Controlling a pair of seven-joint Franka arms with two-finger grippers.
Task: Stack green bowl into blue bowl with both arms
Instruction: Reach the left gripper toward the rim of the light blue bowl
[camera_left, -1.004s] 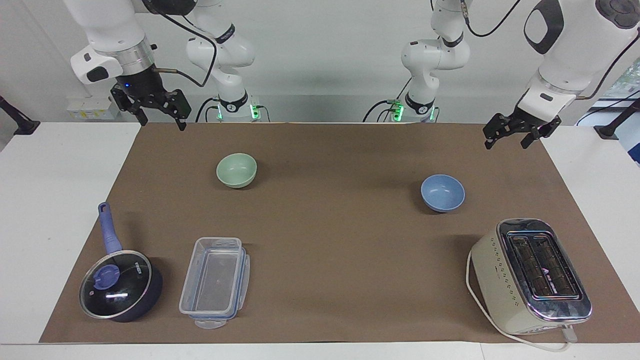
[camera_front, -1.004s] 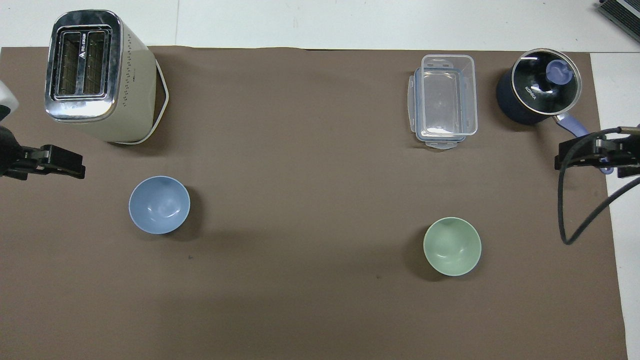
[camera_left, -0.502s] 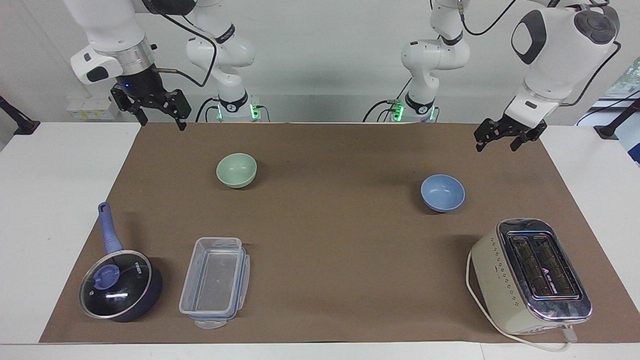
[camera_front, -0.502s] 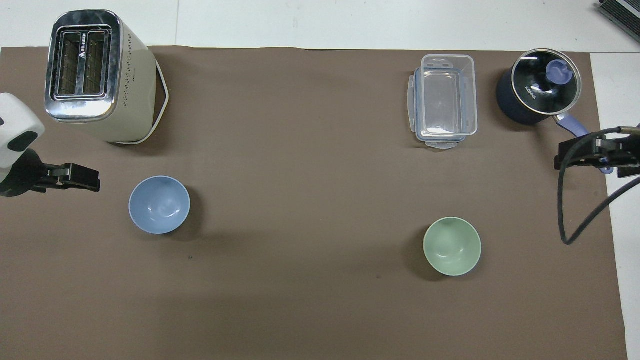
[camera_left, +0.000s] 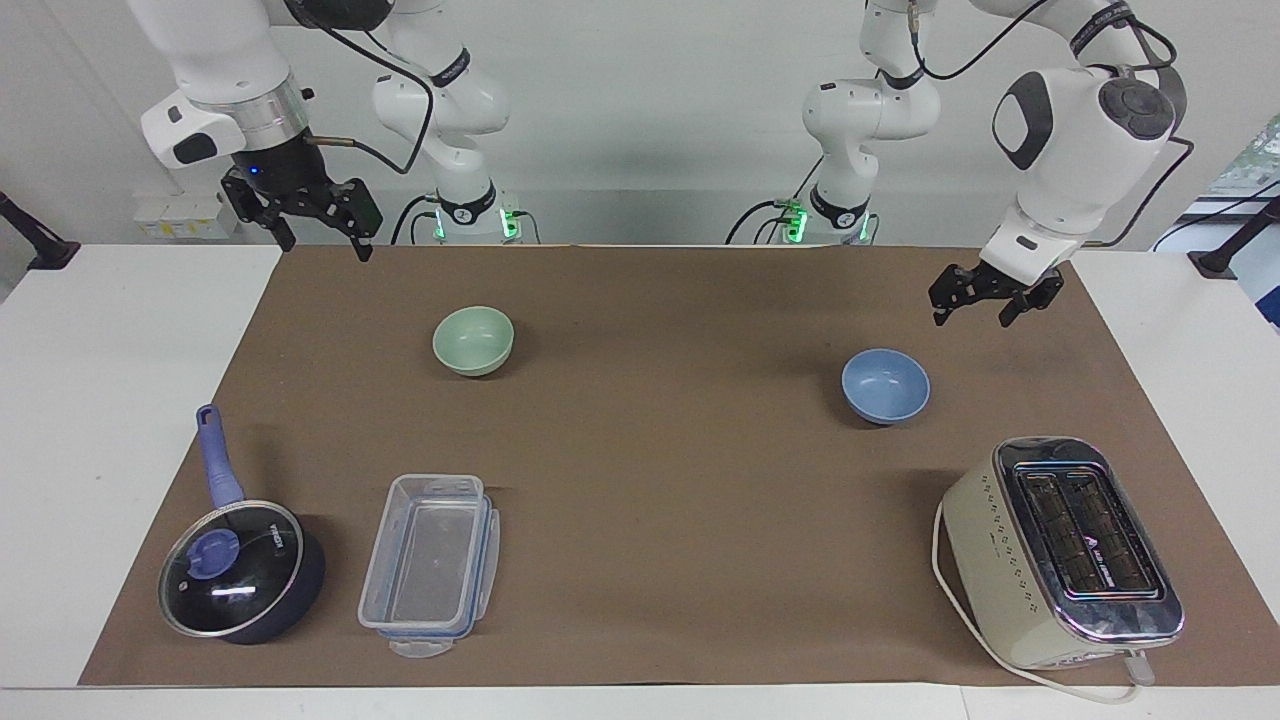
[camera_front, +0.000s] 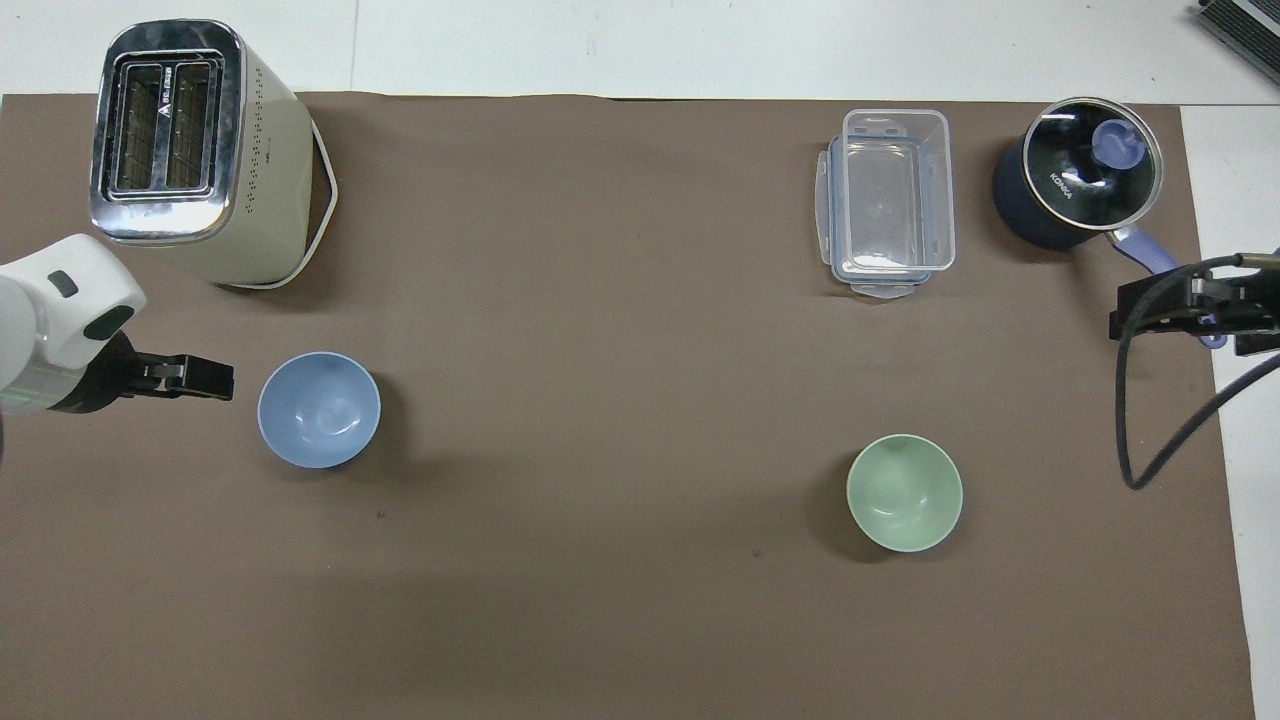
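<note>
Your left gripper (camera_left: 972, 312) hangs in the air with its fingers spread and nothing between them, over the brown mat (camera_left: 660, 480) just beside the small round periwinkle-blue bowl (camera_left: 885, 385), toward the left arm's end of the table. That bowl sits upright on the mat, untouched. The small round mint-green bowl (camera_left: 473, 340) stands well apart, toward the right arm's end. Your right gripper (camera_left: 320, 243) waits, fingers spread and empty, over the mat's edge near its corner, clear of the green bowl.
</note>
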